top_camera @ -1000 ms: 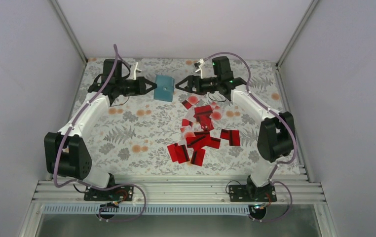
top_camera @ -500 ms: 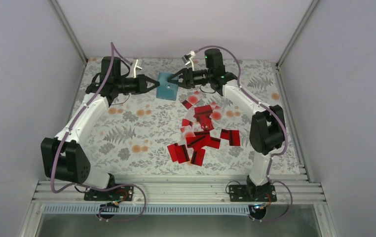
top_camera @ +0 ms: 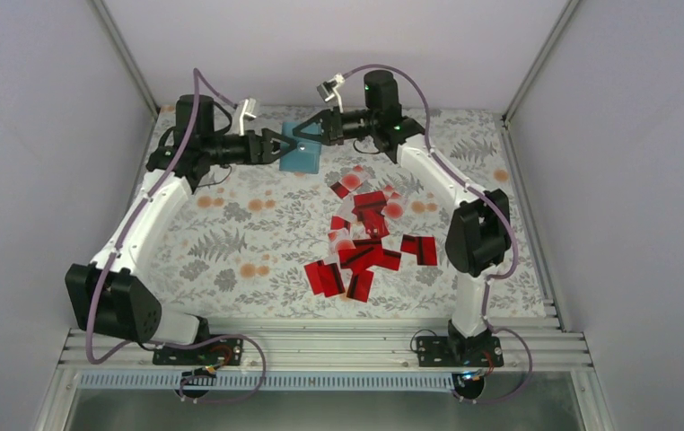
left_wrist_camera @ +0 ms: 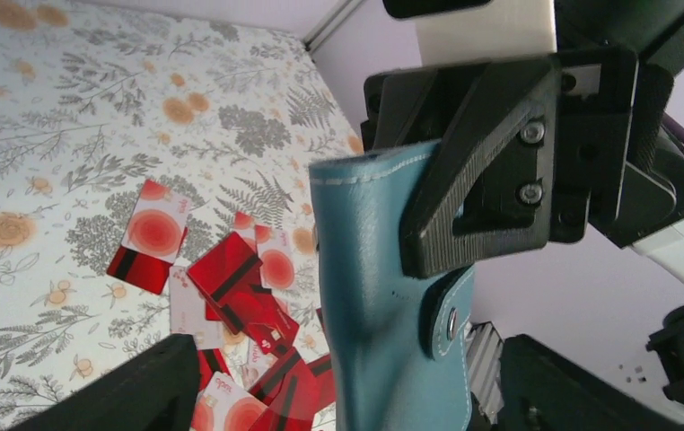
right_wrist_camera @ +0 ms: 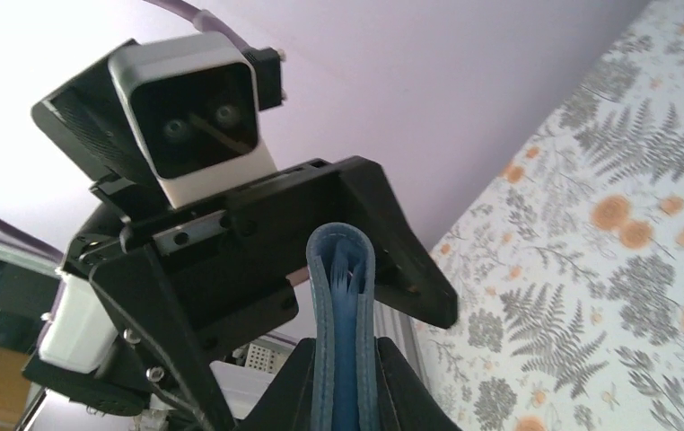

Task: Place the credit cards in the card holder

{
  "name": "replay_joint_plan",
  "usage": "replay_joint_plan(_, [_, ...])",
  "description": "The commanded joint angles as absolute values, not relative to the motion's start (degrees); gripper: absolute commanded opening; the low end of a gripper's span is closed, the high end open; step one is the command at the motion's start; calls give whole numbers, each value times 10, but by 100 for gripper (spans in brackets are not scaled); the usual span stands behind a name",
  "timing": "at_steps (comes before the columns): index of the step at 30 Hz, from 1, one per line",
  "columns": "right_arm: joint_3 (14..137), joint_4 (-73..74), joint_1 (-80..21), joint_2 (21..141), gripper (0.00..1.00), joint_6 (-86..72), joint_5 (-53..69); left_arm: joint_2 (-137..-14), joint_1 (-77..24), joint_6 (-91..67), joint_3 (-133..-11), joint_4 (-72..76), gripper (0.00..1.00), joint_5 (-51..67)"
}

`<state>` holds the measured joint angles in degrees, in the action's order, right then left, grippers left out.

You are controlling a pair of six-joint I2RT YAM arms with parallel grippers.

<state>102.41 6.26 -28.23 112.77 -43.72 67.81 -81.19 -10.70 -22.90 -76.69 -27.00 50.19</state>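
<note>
Stitched teal card holder in your grip
Your right gripper pinches it; your left gripper stands open beside it, over matte floral cloth.

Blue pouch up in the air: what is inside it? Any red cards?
At the open edge of the small teal-blue leather pouch, only pale blue inner folds show, and nothing red. Whatever lies deeper inside is hidden by the pouch's own walls.

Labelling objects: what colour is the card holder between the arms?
The card holder is teal-blue with pale stitching; left wrist view shows it best.
</note>
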Motion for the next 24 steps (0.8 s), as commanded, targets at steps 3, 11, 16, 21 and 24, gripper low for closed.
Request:
replay_joint_plan(3, [1105, 63, -293, 1133, 4, -460, 730, -736, -105, -219, -747, -228, 89, 564])
replay_joint_plan(11, [1227, 75, -315, 1169, 4, -459, 786, -686, -104, -317, -680, -45, 64, 655])
replay_joint_plan(16, [1244, 85, -324, 1168, 4, -444, 805, -684, -104, -343, -679, 2, 50, 663])
replay_joint_plan(21, [1246, 89, -331, 1161, 4, -433, 811, -683, -104, -355, -680, 26, 38, 664])
replay_joint_plan(24, [1246, 92, -331, 1158, 4, -424, 812, -682, -104, -359, -681, 33, 32, 669])
